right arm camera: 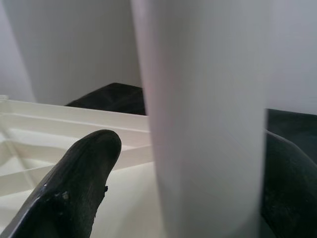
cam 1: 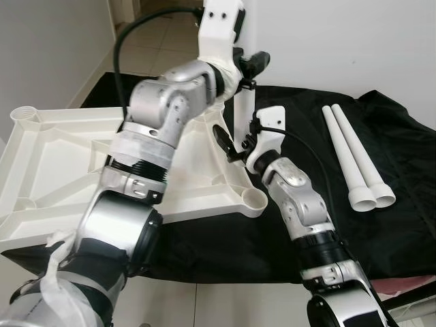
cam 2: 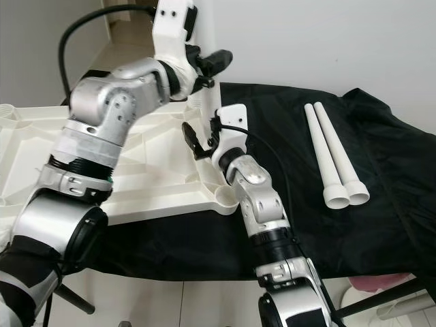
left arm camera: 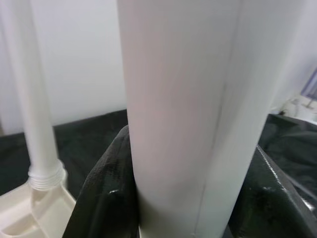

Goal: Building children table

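A cream tabletop (cam 1: 61, 157) lies upside down on a black cloth. By its right edge a white leg (cam 1: 243, 112) is held upright in the air. My left gripper (cam 1: 248, 68) is shut on this leg high up; in the left wrist view the leg (left arm camera: 183, 114) sits tight between both black fingers (left arm camera: 104, 198). Lower on the same leg my right gripper (cam 1: 237, 139) is open around it, with a gap between one finger (right arm camera: 74, 193) and the leg (right arm camera: 208, 124). A second leg (left arm camera: 34, 114) stands in a threaded socket further back.
Two loose white legs (cam 1: 351, 153) lie side by side on the black cloth (cam 1: 395, 225) to the right. The near right corner socket (cam 1: 253, 199) and the far left one (cam 1: 26, 116) hold nothing. A white wall rises behind; tiled floor lies beyond at left.
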### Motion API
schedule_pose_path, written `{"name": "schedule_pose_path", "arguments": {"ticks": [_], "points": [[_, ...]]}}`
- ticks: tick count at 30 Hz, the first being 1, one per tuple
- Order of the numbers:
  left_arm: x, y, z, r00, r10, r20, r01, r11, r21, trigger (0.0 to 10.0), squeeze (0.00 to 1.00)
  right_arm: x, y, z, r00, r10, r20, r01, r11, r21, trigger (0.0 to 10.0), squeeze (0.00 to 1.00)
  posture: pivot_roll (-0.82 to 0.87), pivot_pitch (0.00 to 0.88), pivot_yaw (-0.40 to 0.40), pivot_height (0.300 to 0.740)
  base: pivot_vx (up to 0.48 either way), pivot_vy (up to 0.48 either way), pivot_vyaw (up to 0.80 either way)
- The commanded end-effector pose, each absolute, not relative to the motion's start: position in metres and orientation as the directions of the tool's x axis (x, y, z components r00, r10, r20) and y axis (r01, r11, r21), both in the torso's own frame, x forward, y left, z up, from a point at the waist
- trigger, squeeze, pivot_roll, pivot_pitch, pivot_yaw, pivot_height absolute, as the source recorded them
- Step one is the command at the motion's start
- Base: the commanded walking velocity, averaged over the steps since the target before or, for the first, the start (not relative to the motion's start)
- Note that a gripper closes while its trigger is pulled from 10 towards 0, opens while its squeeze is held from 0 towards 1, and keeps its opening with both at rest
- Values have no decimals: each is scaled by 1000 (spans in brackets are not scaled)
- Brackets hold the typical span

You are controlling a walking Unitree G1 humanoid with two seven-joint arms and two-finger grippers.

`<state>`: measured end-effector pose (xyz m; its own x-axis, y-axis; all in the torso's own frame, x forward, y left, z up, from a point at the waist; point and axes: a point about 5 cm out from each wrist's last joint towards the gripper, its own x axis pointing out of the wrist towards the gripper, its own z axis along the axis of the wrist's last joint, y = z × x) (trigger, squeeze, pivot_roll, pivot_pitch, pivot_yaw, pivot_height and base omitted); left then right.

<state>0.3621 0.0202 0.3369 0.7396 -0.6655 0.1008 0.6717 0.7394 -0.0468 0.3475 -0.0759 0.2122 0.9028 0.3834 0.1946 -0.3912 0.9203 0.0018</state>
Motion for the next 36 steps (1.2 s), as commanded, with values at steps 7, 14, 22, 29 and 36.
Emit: {"name": "schedule_pose_path", "arguments": {"ticks": [7,14,22,29,36], "points": [[356,-4,343,736,-665,128,669,743,21,10000,0,355,-79,211,947,262,184,-259,965,-44,10000,0,22,0,-47,740,0,0,0],[356,-12,345,738,-661,139,665,747,23,10000,0,360,-82,210,961,215,175,-210,977,-42,7333,0,22,0,-49,740,0,0,0],[355,-16,345,734,-664,143,666,745,38,10000,0,362,-83,207,967,204,154,-199,979,-48,863,0,24,0,-51,740,0,0,0],[355,-19,343,736,-663,136,664,746,42,10000,0,363,-84,207,969,196,153,-191,981,-44,0,0,21,0,-55,740,0,0,0],[353,-25,340,724,-673,149,667,739,94,10000,0,364,-88,206,975,169,145,-171,985,-4,10000,0,24,0,-57,740,0,0,0]]}}
